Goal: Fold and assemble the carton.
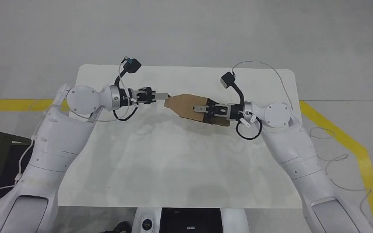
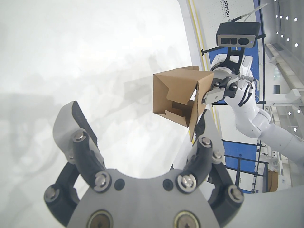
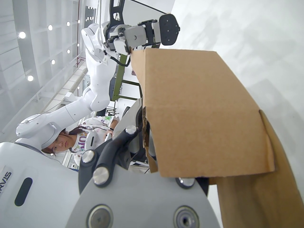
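From the top, the carton hung over the table, with the right gripper clamped on one end and the left gripper just beside the other. Left wrist: fingers spread wide, the carton's loose flaps facing them. Right wrist: a carton wall pinched firm. Best, I'd say, to hold that clamp steady and press one flap squarely inward along its crease.

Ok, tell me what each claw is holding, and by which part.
Right claw grips the carton by a side wall at the end nearest it. Left claw is open, holding nothing.
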